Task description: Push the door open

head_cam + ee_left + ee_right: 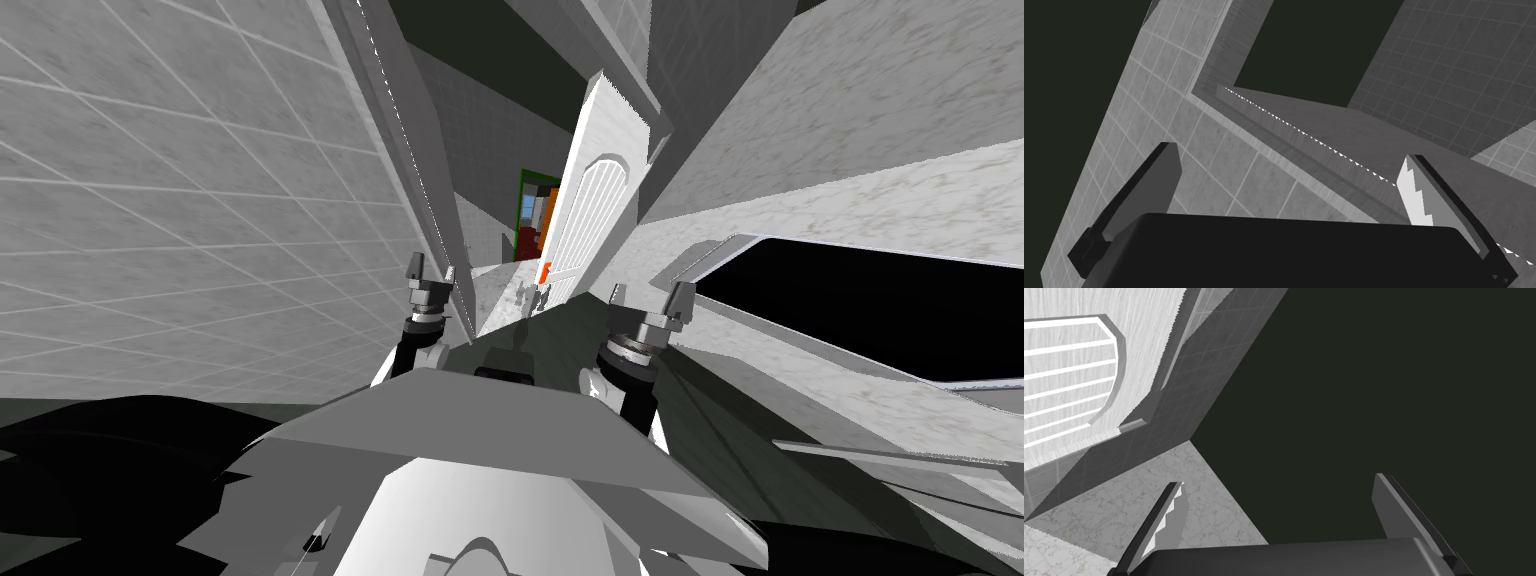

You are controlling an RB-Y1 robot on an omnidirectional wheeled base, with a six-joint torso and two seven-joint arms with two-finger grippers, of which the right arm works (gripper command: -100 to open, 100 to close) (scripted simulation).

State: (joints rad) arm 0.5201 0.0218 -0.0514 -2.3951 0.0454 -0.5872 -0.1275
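Door (590, 200) in head view: white, with an arched slatted panel, standing ahead between the 2 grippers and beyond both, touching neither. It looks part-open, with a gap beside it showing a tiled space further in. Orange handle (545, 271) sits low on its near edge. Left gripper (430, 268) is close to the grey door frame (400, 150). Right gripper (650, 296) is out on the other side, apart from the door.

Left wrist view: the left gripper's 2 fingers (1159, 185) are spread wide with nothing between them. It looks along the door frame and a tiled wall (1234, 165).

Right wrist view: the right gripper's fingers (1399, 508) are also spread wide and empty. The door panel lies off past the finger with the lit edge, well apart from it, above the marble floor (1149, 498).

Step judged: closing in for contact, push not yet made. To do it well:
- Use 1 arm, probably the right.
- Turn it toward the door.
- Set a flat finger face on the door near the handle edge, away from the hinge.
- Press steadily along the swing.
- Keep the left arm off the frame.
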